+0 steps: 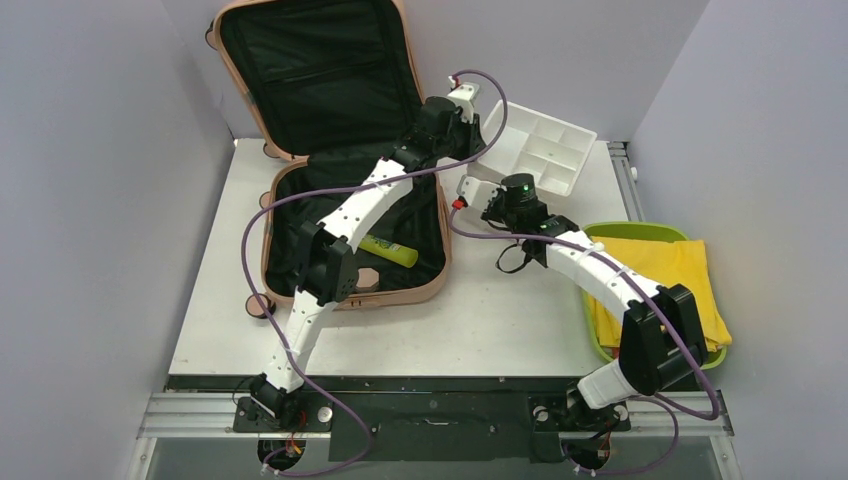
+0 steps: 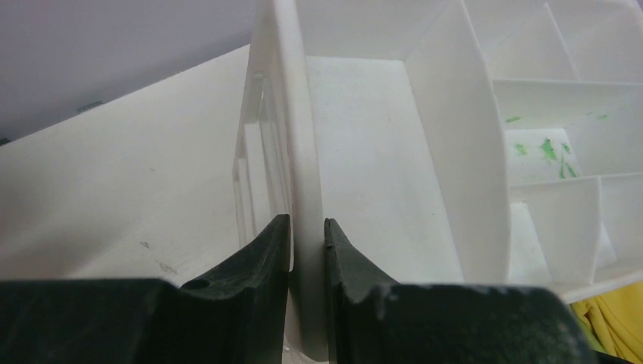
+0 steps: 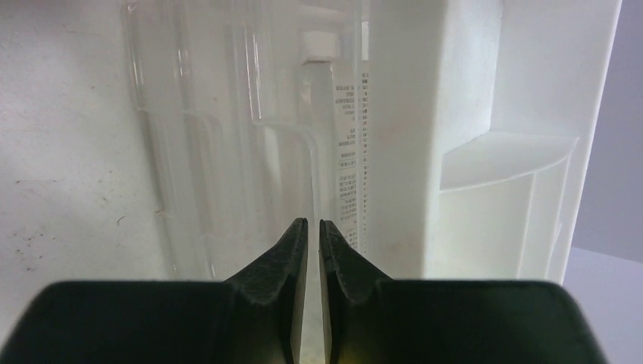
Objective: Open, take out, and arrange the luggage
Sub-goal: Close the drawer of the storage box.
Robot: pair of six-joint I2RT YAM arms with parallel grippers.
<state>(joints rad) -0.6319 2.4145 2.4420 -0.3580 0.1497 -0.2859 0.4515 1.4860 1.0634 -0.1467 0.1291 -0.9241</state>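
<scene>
The luggage [image 1: 300,90], a salmon-pink suitcase, lies open at the back left with its black-lined lid leaning on the wall. My left arm reaches across it, and the left gripper [image 1: 478,125] [image 2: 307,224] is shut on the rim of a white compartmented organizer [image 1: 545,150] [image 2: 364,152] to the right of the case. A clear plastic shell [image 3: 227,136] [image 2: 258,159] lies against the organizer's [image 3: 470,91] outer wall. The right gripper [image 1: 468,188] [image 3: 313,224] is at the organizer's near left corner. Its jaws are almost together, with a thin edge of the clear shell running between them.
A yellow-green tube [image 1: 390,250] and a small tan object [image 1: 367,278] lie in the suitcase's lower half. A lime-green tray [image 1: 620,230] holding a yellow cloth [image 1: 680,275] sits at the right edge of the table. Grey walls close in the back and both sides.
</scene>
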